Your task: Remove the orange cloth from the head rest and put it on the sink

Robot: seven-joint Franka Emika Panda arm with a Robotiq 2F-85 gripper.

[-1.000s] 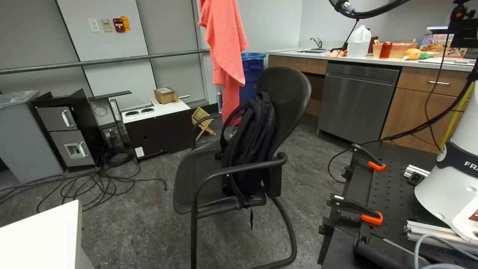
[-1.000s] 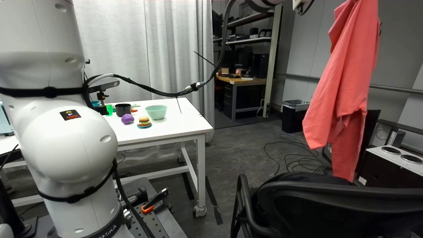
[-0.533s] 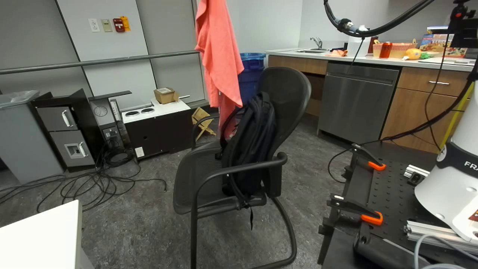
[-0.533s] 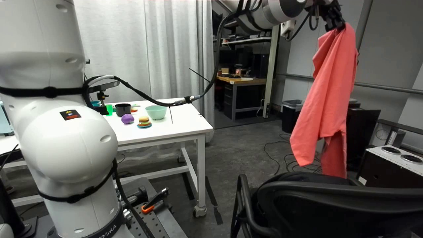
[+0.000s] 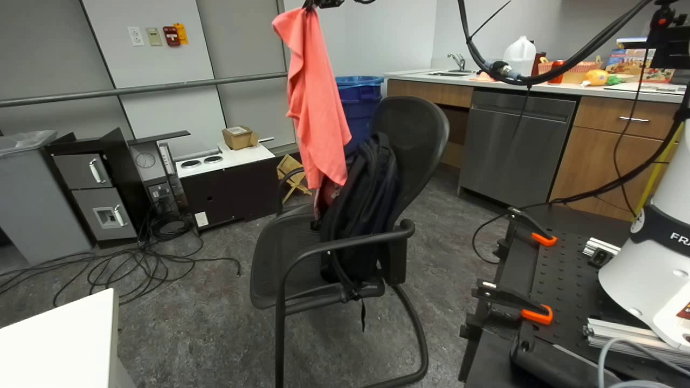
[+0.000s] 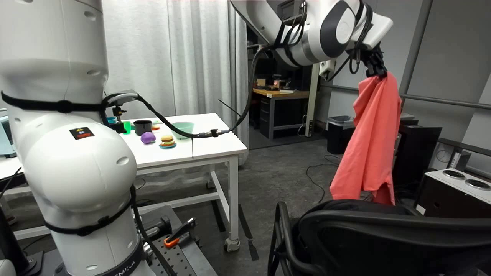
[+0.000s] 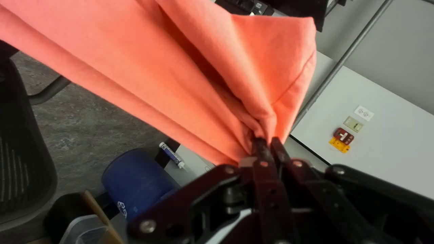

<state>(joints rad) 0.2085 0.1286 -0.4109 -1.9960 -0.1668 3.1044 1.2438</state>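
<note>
The orange cloth point(image 5: 318, 102) hangs in long folds from my gripper point(image 6: 378, 73), seen in both exterior views. In the wrist view, my gripper point(image 7: 269, 140) is shut on a bunched part of the cloth point(image 7: 176, 78), which spreads away from the fingertips. The cloth is off the top of the black chair's back point(image 5: 415, 140) and hangs over the seat side. Its lower end is partly hidden by the backpack and chair in both exterior views. The sink point(image 5: 450, 73) with its faucet point(image 5: 458, 60) is in the counter at the back, well apart from the cloth.
A black backpack point(image 5: 366, 210) leans on the chair. A blue bin point(image 5: 358, 108) stands between chair and counter. The counter holds a white jug point(image 5: 520, 56) and a basket point(image 5: 579, 67). A white table point(image 6: 207, 142) holds toy food and a bowl. A rail point(image 5: 161, 89) runs along the wall.
My gripper has come down into view, still holding the cloth. The cloth has moved lower, and leftward in an exterior view; its lower end now reaches down by the backpack.
</note>
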